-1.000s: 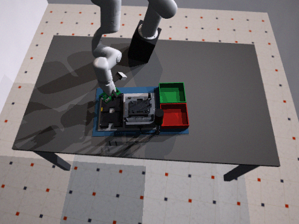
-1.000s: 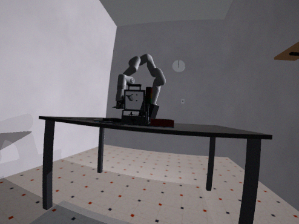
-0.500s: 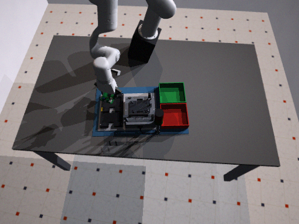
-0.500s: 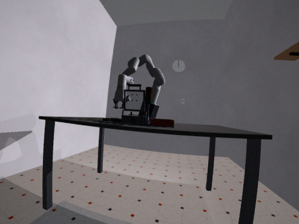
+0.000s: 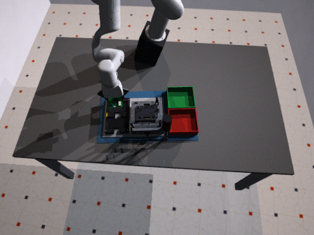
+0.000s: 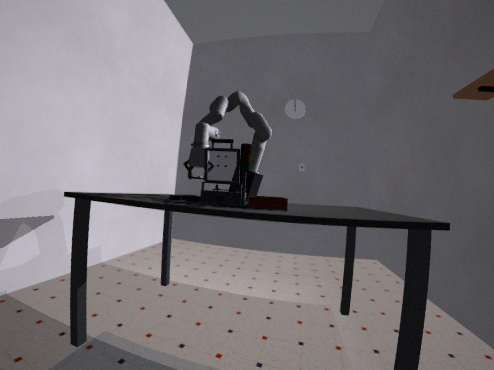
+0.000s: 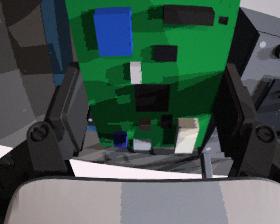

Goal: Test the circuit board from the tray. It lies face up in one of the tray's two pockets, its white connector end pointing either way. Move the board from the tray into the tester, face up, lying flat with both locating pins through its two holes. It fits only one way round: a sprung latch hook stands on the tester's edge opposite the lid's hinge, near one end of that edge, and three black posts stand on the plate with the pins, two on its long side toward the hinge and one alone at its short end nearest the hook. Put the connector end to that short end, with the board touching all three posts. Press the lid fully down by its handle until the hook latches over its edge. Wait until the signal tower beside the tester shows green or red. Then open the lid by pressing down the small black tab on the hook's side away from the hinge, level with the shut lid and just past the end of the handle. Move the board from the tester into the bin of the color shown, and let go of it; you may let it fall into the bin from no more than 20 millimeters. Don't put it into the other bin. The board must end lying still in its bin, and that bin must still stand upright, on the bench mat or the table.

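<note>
The green board is face up between the fingers of my gripper, which is shut on its two long edges. The white connector block is at the board end nearest the palm. The exterior view shows the gripper raised well above the table, beside the lid. In the top view the board overlaps the far pocket of the black tray; the near pocket is empty. The tester stands right of the tray, its lid upright. The signal tower shows no clear light.
The green bin and red bin stand upright and empty right of the tester, the green one farther back. The tray and tester are on the blue mat. The raised lid and the tower are tall obstacles.
</note>
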You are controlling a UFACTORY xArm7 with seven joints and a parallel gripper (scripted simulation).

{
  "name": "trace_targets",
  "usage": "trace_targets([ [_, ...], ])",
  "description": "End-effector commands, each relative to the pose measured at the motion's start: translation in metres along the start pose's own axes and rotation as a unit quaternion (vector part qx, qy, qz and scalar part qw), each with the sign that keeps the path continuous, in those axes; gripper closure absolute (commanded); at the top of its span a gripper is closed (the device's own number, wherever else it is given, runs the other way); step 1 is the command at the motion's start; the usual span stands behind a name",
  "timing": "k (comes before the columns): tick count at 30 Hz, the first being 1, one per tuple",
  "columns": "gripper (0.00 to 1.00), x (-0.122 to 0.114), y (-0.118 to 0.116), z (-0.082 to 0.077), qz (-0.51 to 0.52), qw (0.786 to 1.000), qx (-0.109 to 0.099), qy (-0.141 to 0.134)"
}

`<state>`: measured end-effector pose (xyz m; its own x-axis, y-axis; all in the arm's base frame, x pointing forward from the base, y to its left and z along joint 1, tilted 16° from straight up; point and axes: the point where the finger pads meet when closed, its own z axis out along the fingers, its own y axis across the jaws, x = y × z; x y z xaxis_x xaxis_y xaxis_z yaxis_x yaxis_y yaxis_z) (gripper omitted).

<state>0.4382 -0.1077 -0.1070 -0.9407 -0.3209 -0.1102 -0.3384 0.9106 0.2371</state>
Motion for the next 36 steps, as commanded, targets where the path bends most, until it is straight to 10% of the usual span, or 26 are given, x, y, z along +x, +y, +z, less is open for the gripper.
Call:
trace_targets([
  [1, 0.21, -0.001, -0.0011, -0.0012, -0.083, 0.996, -0.004, -0.002],
  [14, 0.21, -0.001, -0.0011, -0.0012, -0.28, 0.96, -0.003, -0.003],
  [36, 0.21, -0.001, -0.0011, -0.0012, -0.559, 0.829, -0.002, -0.004],
])
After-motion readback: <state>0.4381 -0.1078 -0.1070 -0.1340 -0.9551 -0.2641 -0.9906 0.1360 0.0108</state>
